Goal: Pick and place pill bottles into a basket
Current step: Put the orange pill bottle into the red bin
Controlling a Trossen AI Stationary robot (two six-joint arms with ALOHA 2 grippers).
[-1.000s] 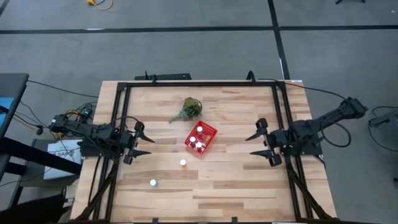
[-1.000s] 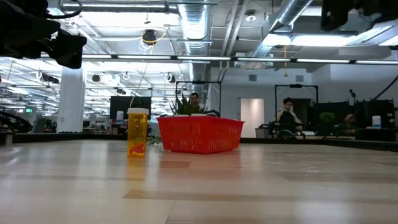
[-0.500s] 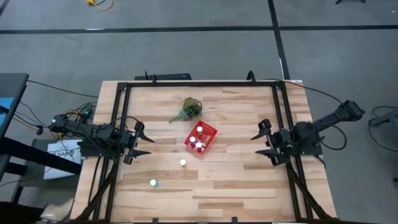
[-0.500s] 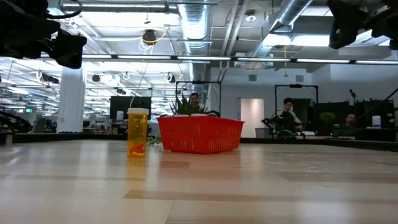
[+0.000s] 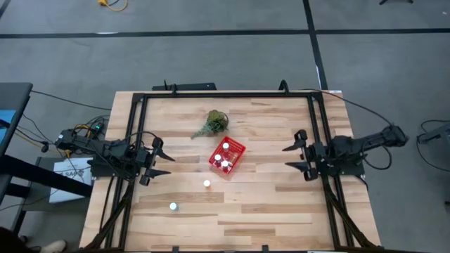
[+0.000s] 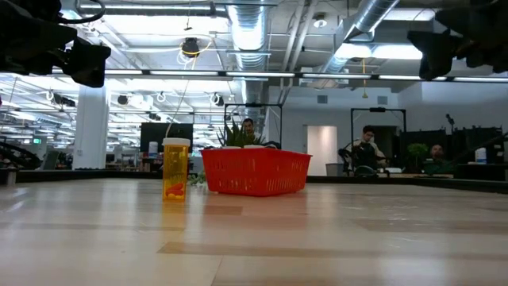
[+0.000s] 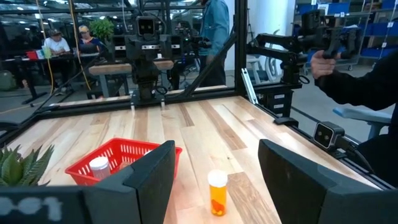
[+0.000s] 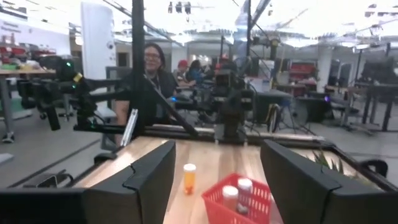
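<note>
Tabletop (image 5: 267, 204) of pale wooden planks in lengthwise strips, bordered by a black metal frame (image 5: 225, 94). Near its middle stands a small square red plastic basket (image 5: 235, 159) with mesh-like grid walls, set at an angle to the plank lines; inside it are three white-capped pill bottles (image 5: 224, 157), packed close together. Two further bottles stand upright on the bare wood: one (image 5: 207, 184) near the basket on its front side, the other (image 5: 173, 206) farther off toward the front left. The low view shows one such bottle as a translucent amber cylinder with a white cap (image 6: 175, 169), apart from the basket's wall (image 6: 254, 171). A green leafy clump (image 5: 213, 124) lies behind the basket, not touching it. Left hand (image 5: 162, 159) sits at the left edge of the tabletop, fingers spread wide, holding nothing. Right hand (image 5: 294, 157) sits at the right edge, fingers likewise spread wide and empty. Both hands are well apart from the basket and from the bottles. People are visible in the room beyond.
</note>
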